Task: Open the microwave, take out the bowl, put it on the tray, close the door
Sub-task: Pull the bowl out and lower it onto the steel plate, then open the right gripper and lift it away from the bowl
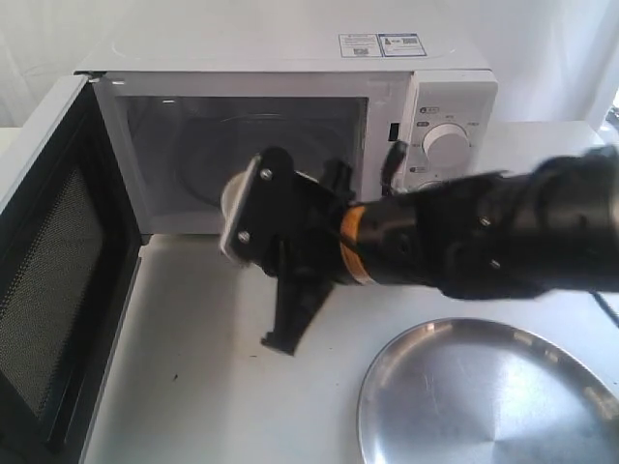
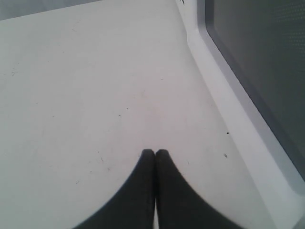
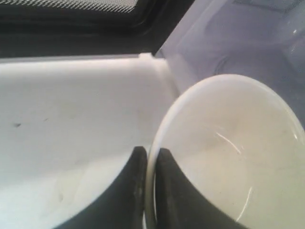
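**Right gripper** [image 3: 151, 155]: I see its jaws drawn almost together, pinching the rim of the bowl [image 3: 228, 152], with one finger outside the wall and one inside.

**Bowl:** it lies at the mouth of the microwave [image 1: 290, 58], partly over the cavity floor, with its open side toward the wrist camera. In the exterior view only a cream edge shows behind the gripper body. I cannot tell whether it rests on the floor or hangs clear.

**Left gripper** [image 2: 155, 153]: its jaws are pressed together and hold nothing. They sit low over the bare bench [image 1: 213, 367], just beside the door [image 1: 58, 290].

**Surroundings:** the door stands swung wide to the left, its perforated inner face showing. The tray [image 1: 484, 396] lies on the bench in front of the microwave at the right, well apart from the bowl. The right arm [image 1: 484, 232] crosses above the tray's far rim and covers the lower of the two dials [image 1: 447, 143].
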You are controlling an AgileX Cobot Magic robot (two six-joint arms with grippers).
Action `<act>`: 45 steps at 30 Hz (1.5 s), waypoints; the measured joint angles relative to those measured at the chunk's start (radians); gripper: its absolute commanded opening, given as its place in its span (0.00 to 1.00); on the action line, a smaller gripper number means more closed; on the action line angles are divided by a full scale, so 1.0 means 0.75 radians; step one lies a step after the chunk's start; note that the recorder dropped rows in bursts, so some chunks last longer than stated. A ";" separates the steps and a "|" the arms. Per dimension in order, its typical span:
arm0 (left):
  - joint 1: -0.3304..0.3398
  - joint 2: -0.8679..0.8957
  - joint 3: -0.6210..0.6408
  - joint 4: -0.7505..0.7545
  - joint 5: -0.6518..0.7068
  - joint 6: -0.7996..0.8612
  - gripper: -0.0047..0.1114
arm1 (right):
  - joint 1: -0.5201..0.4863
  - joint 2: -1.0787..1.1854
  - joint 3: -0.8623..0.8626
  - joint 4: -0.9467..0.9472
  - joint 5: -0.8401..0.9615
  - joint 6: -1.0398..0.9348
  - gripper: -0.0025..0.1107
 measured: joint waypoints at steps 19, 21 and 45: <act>0.000 0.000 0.000 0.000 0.000 0.000 0.04 | 0.009 -0.664 0.775 0.279 0.396 0.187 0.41; 0.000 0.000 0.000 0.000 0.000 0.000 0.04 | 0.009 -0.664 0.775 0.243 0.374 0.187 0.37; 0.000 0.000 0.000 0.000 0.000 0.000 0.04 | 0.009 -0.661 0.254 1.752 -0.748 -1.386 0.02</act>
